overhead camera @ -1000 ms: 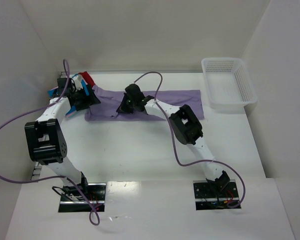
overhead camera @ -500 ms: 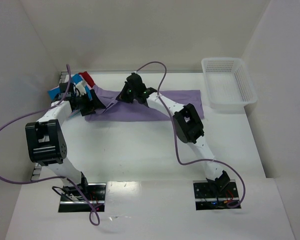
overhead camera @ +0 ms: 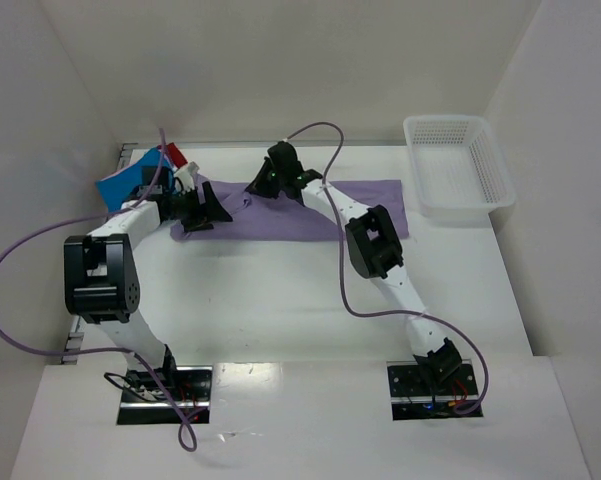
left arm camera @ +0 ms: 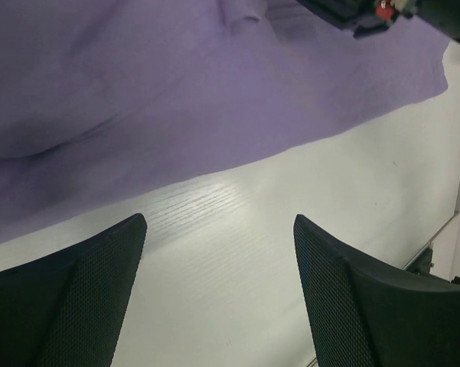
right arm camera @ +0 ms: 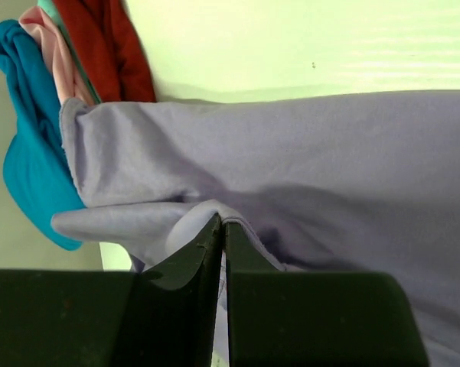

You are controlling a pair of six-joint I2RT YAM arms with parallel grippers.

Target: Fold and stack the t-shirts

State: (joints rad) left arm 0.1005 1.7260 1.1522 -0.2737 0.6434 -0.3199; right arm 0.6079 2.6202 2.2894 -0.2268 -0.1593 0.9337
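top view: lavender t-shirt spread flat across the far table, its left end hidden under both wrists. left gripper and right gripper sit there; their jaws are unreadable here. blue t-shirt and red t-shirt in the far left corner, partly covered.
left wrist: fingers wide apart over bare table, holding nothing; shirt edge just beyond.
right wrist: fingers pinched on a raised lavender fold; pink t-shirt barely visible.

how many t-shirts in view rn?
5: lavender shirt spread along the far side of the table; blue shirt, pink shirt, mint-green shirt and red shirt bunched at its left end. More may be hidden in that pile.
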